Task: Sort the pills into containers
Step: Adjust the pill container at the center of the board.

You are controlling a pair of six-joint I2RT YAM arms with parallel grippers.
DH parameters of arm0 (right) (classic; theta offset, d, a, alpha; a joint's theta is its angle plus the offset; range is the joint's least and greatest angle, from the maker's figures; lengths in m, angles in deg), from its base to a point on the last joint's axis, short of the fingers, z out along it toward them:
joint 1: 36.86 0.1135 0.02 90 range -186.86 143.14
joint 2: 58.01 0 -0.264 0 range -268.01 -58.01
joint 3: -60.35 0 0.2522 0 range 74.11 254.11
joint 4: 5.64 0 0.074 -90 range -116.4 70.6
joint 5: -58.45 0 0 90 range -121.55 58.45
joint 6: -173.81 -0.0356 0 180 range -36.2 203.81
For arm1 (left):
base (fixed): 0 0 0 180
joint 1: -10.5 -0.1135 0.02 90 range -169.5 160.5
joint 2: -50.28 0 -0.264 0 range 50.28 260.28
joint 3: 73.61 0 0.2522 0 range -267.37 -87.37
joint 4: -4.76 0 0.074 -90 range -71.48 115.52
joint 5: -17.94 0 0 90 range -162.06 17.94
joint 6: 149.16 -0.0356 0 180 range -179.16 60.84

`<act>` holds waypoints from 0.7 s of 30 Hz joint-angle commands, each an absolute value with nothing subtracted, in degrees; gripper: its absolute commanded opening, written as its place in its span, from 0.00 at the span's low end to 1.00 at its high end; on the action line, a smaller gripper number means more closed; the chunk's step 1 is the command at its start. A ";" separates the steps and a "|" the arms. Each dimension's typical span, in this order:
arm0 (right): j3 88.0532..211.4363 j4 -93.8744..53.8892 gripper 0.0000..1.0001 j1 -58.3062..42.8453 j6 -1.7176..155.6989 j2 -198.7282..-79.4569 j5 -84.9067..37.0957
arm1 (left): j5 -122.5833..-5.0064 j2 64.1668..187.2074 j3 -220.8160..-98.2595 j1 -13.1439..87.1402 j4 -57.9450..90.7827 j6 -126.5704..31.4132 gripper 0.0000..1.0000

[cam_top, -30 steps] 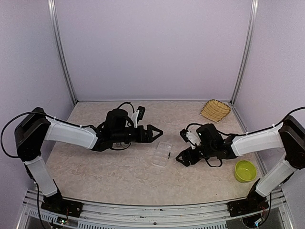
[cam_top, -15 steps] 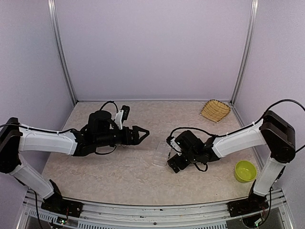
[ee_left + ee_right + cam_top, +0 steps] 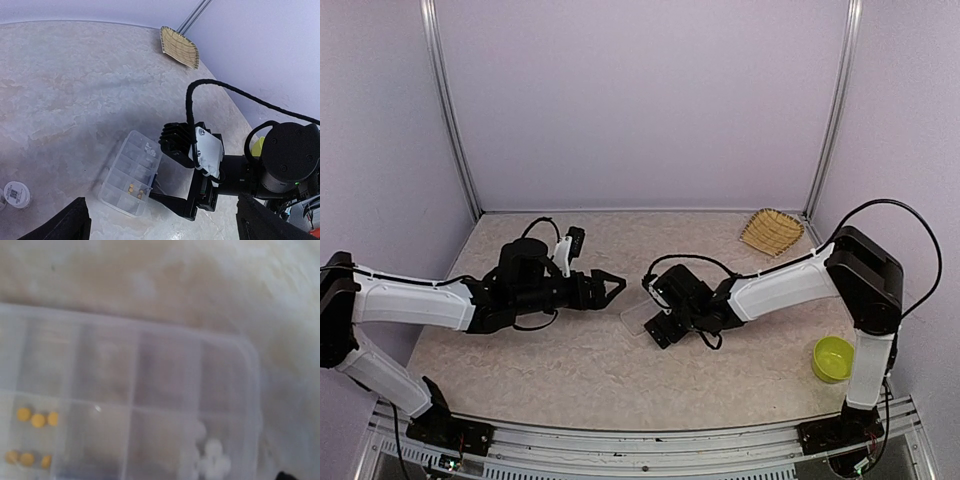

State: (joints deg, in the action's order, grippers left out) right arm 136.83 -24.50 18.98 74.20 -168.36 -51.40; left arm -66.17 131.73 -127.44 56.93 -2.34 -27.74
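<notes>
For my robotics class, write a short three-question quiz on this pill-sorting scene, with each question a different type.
1. True or false: the yellow pills and the white pills share one compartment of the pill organiser.
2. What sits in the far right corner of the table? A) plate B) woven basket C) mug
3. Fill in: the left claw is ___ (open or shut).
Key: 1 false; 2 B; 3 open.

box (image 3: 140, 365): blurred; lower row cut off;
white pills (image 3: 212, 462): smeared clump in box; uncountable;
right pincer (image 3: 655, 322): covers box's end
</notes>
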 commanded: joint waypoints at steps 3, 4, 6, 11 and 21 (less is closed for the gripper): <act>141.34 -28.41 1.00 20.54 75.89 -172.96 -51.94 | -67.21 129.84 -126.14 57.08 -2.35 -28.22 0.99; 142.16 -28.63 1.00 20.60 75.97 -173.70 -52.06 | -67.22 129.82 -126.13 57.08 -2.44 -28.22 0.99; 143.22 -28.90 1.00 20.66 76.03 -174.72 -52.74 | -67.15 129.81 -126.13 57.08 -2.46 -28.14 0.99; 145.54 -29.50 1.00 20.61 76.55 -177.11 -54.10 | -67.11 129.97 -125.80 57.17 -2.69 -27.99 0.99; 147.62 -30.16 1.00 20.00 77.39 -179.30 -55.64 | -67.44 129.08 -124.81 57.17 -2.85 -27.87 0.99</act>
